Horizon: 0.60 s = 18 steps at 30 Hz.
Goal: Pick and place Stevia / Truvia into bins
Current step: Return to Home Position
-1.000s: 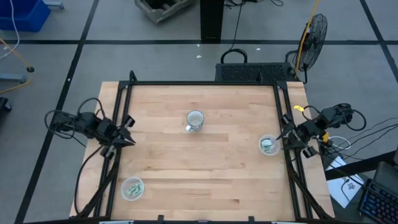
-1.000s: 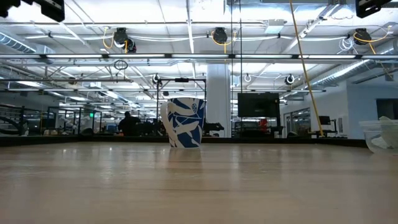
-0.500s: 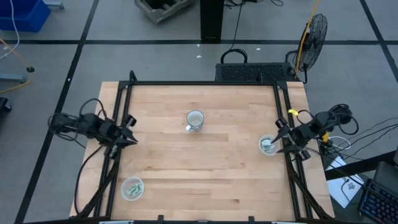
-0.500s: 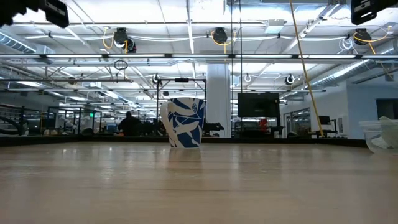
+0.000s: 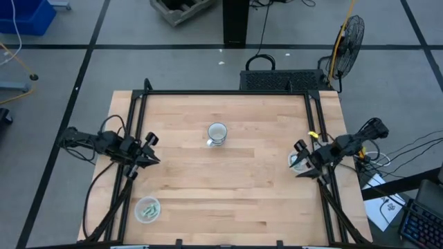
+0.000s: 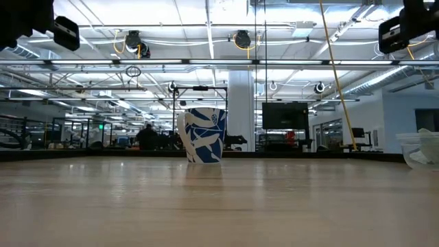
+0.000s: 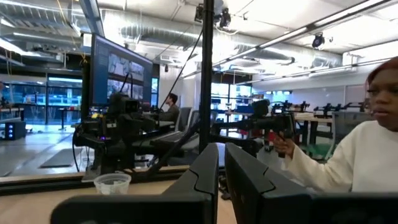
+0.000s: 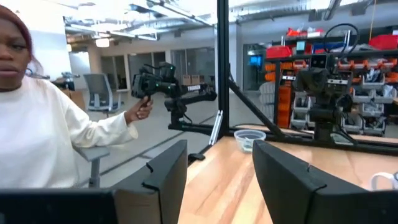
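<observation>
1. Two end effectors hang at the sides of the counter (image 5: pixel 228 190). The left end effector (image 5: pixel 151 151) is by the left rail, drawn almost together with only a thin slit showing, and carries nothing. The right end effector (image 5: pixel 300 160) is spread apart and empty, high above the right bin (image 7: pixel 112 185).
2. One caution for going home, as I judge it: the right arm should stay well above that bin as it swings back, so that no finger catches the rim and tips it. The left arm has only the rail close by and can simply fold away slowly.
3. One small heap of pale green sachets (image 5: pixel 147 207) lies inside the left bin (image 5: pixel 140 214), which stands near the front-left corner.
4. Most of the right bin's inside is hidden from above by the end effector, so I cannot count what it holds.
5. No sachet lies loose on the counter that I can see, so the sorting looks finished.
6. One mug (image 5: pixel 217 133) stands toward the back, well apart from both bins, with nothing visible in it.
</observation>
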### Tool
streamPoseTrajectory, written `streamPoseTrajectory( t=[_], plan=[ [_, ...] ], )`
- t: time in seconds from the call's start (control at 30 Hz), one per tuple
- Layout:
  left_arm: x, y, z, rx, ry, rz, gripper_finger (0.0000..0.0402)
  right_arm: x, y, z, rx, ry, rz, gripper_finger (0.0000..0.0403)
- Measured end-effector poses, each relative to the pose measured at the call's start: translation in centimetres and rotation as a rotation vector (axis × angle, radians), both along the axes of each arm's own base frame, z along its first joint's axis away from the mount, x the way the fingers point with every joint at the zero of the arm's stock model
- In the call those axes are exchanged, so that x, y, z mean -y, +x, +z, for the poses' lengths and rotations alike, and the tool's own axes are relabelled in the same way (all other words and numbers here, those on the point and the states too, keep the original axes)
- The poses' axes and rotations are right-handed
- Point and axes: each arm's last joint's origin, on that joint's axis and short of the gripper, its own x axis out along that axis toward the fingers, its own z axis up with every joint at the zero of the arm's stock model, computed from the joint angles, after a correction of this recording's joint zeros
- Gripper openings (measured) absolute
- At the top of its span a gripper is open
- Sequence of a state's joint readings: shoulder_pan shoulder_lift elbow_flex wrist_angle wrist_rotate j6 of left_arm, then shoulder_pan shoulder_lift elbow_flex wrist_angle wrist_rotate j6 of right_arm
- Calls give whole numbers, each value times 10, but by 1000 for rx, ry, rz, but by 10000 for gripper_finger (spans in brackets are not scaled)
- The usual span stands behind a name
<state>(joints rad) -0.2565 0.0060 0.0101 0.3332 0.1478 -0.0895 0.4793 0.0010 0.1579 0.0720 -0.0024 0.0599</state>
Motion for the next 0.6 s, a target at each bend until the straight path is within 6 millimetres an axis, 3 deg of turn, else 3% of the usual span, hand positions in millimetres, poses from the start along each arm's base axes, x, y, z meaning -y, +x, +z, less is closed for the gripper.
streamPoseTrajectory(
  t=[0.1, 0.23, 0.6],
  plan=[
    [0, 0, 0, 3, 8, 3, 31, -2, 4, -14, 25, 12, 1, 175],
    [0, 1, -3, -25, 19, 4, 31, -1, 2, -6, 130, 72, 4, 178],
    [0, 3, -9, -68, 84, 61, 31, -2, 5, -13, 54, 46, -1, 177]
  ],
)
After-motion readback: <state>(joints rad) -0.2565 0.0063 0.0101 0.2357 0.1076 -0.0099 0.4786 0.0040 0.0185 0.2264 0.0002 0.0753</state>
